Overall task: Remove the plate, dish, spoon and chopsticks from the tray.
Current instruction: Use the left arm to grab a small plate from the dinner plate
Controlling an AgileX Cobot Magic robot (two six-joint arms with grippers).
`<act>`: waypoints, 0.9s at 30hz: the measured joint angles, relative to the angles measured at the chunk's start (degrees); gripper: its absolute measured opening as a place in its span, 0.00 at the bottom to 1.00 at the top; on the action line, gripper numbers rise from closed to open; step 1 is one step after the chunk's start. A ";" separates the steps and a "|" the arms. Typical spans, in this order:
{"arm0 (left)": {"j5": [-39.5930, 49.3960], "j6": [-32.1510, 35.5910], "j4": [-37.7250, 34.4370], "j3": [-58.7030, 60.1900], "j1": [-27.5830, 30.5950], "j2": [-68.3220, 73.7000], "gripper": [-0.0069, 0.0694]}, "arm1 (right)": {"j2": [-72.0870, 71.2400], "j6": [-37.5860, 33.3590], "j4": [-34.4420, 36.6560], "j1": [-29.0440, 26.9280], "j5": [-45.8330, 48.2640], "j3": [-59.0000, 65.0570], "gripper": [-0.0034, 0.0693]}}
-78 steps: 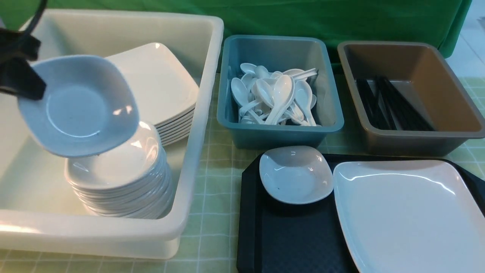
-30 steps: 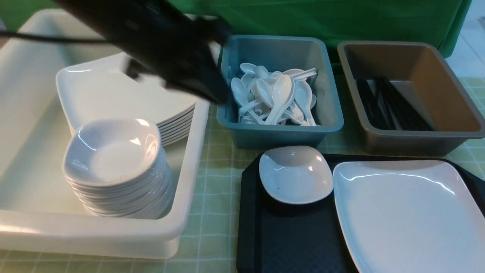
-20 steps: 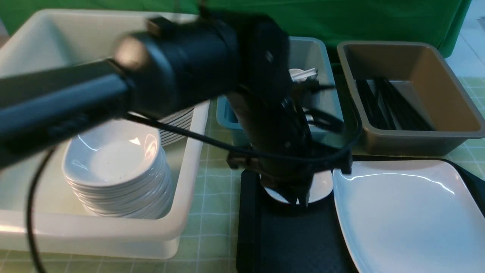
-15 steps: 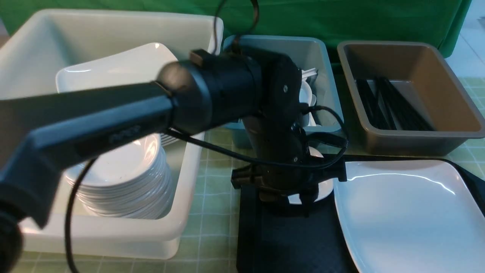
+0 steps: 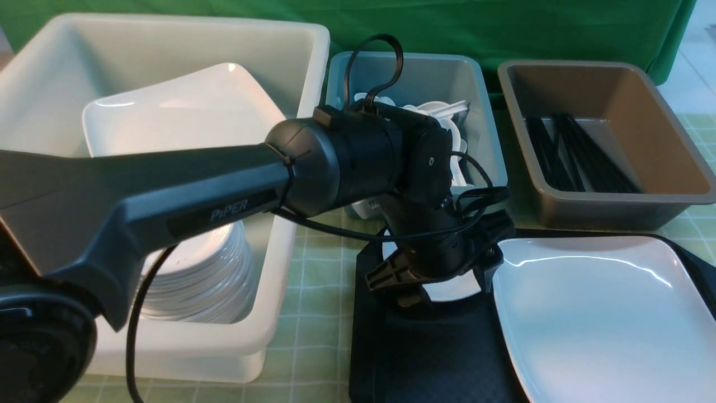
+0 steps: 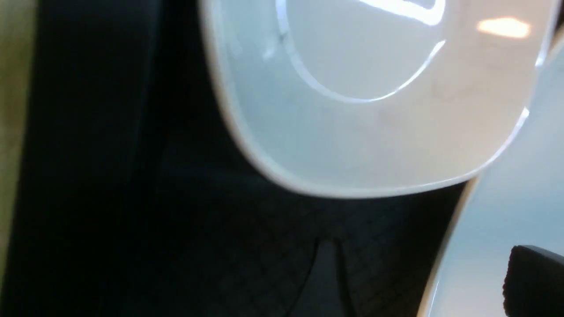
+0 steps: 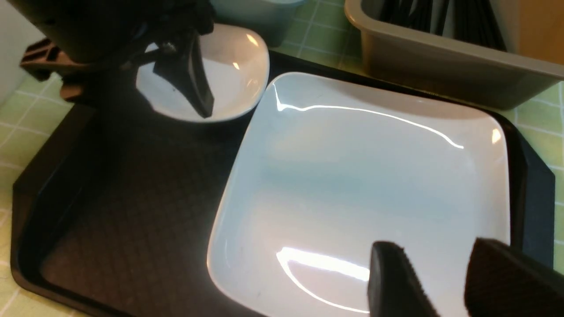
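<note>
right fingers (image 7: 392, 281) hang parted and empty over the plate (image 5: 604, 319), nearest on the tray (image 5: 425, 358). further in, at the tray's 10 o'clock corner, the small glossy white dish (image 5: 456, 292) sits upright, just beside the plate. left fingers (image 7: 196, 83) stand spread over it, gripping nothing; best to straddle its near rim squarely before pinching, clear of the plate's edge.
</note>
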 joint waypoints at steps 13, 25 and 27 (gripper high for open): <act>-4.97 -22.75 1.52 0.00 -0.06 1.11 0.68 | 0.00 0.00 0.00 0.00 0.00 0.00 0.38; -6.68 -27.68 0.19 0.00 0.06 5.00 0.59 | 0.00 0.00 0.00 0.00 1.29 0.00 0.38; -6.68 -28.42 1.04 -0.05 0.11 5.00 0.59 | 0.00 0.00 0.00 0.00 1.52 0.00 0.38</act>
